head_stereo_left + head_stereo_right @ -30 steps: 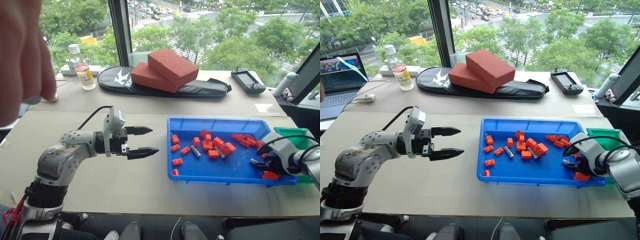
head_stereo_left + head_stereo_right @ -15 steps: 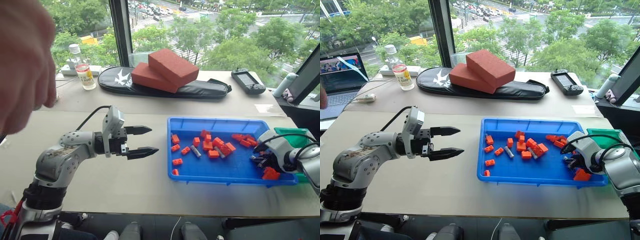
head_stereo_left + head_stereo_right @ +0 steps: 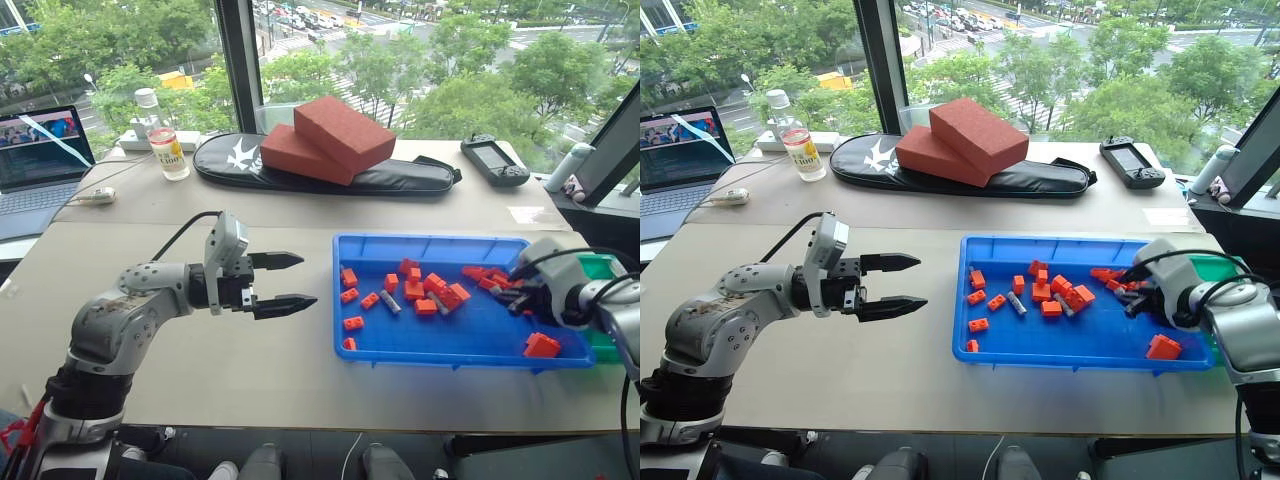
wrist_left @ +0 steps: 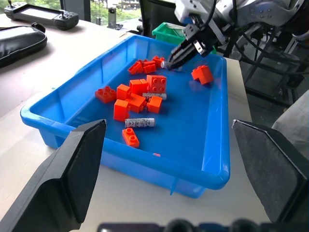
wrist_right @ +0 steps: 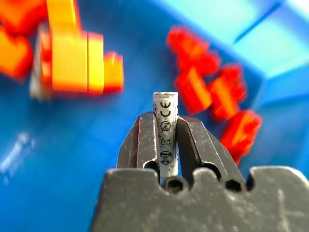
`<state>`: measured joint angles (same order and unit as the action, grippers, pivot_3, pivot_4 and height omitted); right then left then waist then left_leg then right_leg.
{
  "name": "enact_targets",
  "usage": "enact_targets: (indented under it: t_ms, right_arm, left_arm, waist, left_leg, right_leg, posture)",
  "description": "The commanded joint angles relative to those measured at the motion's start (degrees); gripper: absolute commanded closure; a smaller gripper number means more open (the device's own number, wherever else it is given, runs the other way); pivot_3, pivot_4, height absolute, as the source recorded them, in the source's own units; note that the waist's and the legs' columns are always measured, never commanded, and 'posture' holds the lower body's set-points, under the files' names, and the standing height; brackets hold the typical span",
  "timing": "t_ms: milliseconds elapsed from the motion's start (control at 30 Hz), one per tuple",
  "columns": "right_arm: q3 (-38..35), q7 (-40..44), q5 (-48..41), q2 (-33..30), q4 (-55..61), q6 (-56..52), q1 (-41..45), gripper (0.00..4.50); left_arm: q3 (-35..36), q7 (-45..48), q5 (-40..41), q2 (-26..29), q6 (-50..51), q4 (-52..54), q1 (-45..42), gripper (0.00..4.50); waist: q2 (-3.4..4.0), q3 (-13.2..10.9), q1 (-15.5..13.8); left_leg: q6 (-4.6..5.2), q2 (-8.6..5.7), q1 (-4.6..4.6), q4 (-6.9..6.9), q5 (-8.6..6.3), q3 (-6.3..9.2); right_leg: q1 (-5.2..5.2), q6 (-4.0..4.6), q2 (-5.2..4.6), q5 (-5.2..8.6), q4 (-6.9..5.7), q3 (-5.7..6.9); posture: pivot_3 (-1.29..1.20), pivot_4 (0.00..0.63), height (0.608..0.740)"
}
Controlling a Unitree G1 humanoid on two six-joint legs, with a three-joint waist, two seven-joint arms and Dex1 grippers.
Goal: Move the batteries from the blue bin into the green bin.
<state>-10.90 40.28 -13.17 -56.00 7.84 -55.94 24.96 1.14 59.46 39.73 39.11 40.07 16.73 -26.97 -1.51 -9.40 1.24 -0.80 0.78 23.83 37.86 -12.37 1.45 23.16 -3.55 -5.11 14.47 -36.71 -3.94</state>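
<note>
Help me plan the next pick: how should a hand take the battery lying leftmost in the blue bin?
Probably its middle, from straight above, fingers across the slim barrel. The battery lies flat on the floor of the blue bin; an orange brick crowds one end.

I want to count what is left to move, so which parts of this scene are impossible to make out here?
- Green bin: its inside is hidden behind the right arm in both eye views; contents unknown.
- Batteries in the blue bin: some may lie under the orange bricks, so no sure count.
- Held battery: lower end hidden between the right gripper fingers.
</note>
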Motion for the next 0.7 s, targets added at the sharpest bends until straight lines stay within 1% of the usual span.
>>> enact_targets:
  t_ms: [33,100,200,267,367,567,600,667,700]
  right_arm:
    - [-11.04,-8.31,-0.55,2.67,2.41,-6.06,4.52,4.24]
    - [-14.25,-11.55,0.72,2.93,2.68,-8.28,4.81,4.24]
    - [-17.93,-17.39,5.0,1.43,1.12,-9.5,2.24,4.24]
    - [-19.98,-20.11,6.5,1.7,0.34,-9.2,0.67,4.24]
    - [-21.15,-22.01,7.56,2.22,0.6,-9.4,-1.83,4.24]
    - [-21.22,-22.52,7.21,3.75,1.43,-9.47,-5.19,4.24]
    - [-21.27,-22.59,7.08,4.15,1.5,-9.41,-5.31,3.25]
    - [-21.63,-22.71,6.92,4.76,1.61,-9.4,-5.16,2.62]
    - [-21.77,-22.77,6.94,4.9,1.62,-9.37,-5.04,2.19]
  left_arm:
    - [0.8,0.56,0.54,0.53,-0.62,0.92,-0.48,0.0]
    - [0.7,0.69,0.52,0.51,-0.62,0.82,-0.59,0.0]
    - [0.45,1.03,0.54,0.42,-0.64,0.51,-0.89,0.0]
    - [0.14,1.34,0.38,0.3,-0.81,0.23,-1.08,0.0]
    - [-0.22,1.73,0.07,0.08,-1.03,-0.37,-1.51,0.0]
    - [-0.61,2.29,-0.24,-0.17,-1.31,-1.06,-2.05,0.0]
    - [-0.67,2.36,-0.29,-0.24,-1.34,-1.16,-2.15,0.0]
    - [-0.75,2.44,-0.42,-0.3,-1.44,-1.28,-2.24,0.0]
    - [-0.79,2.45,-0.53,-0.32,-1.53,-1.32,-2.28,0.0]
  waist:
    - [-0.01,0.0,-0.19]
    - [-0.01,0.0,-0.5]
    - [-0.01,0.0,-0.75]
    - [0.0,0.0,-0.71]
    - [0.0,0.0,-0.36]
    - [0.03,0.02,0.83]
    - [0.03,0.02,0.92]
    - [0.04,0.02,1.0]
    - [0.04,0.02,1.0]
  left_leg:
    - [0.0,0.0,0.0,0.0,0.0,0.0]
    - [0.0,-0.03,0.03,0.0,0.0,-0.01]
    - [0.0,-0.08,0.09,0.0,0.0,0.01]
    - [0.0,-0.09,0.11,0.0,0.0,0.0]
    - [0.0,-0.07,0.1,0.0,0.0,-0.02]
    - [0.0,-0.02,0.03,-0.01,0.0,-0.02]
    - [0.0,-0.02,0.03,-0.01,0.0,-0.02]
    - [0.0,-0.03,0.03,-0.01,0.0,-0.01]
    - [0.0,-0.03,0.03,-0.01,0.0,-0.02]
  right_leg:
    - [-0.01,0.0,-0.01,0.0,0.0,0.01]
    - [-0.01,0.0,-0.03,0.0,0.02,0.0]
    - [0.0,-0.01,-0.09,0.0,0.04,0.03]
    - [0.01,-0.01,-0.1,0.0,0.05,0.03]
    - [0.03,0.0,-0.08,0.0,0.04,0.02]
    - [0.02,0.0,-0.02,0.0,0.0,-0.02]
    - [0.02,0.0,-0.01,0.0,0.0,-0.01]
    - [0.02,0.0,-0.02,0.0,0.0,-0.02]
    - [0.02,0.0,-0.02,0.0,-0.01,-0.02]
  posture:
    - [0.0,0.15,0.74]
    - [0.0,0.15,0.74]
    - [0.0,0.15,0.74]
    - [0.0,0.15,0.74]
    - [0.0,0.15,0.74]
    - [0.0,0.15,0.74]
    - [0.0,0.15,0.74]
    - [0.0,0.15,0.74]
    - [0.0,0.15,0.74]
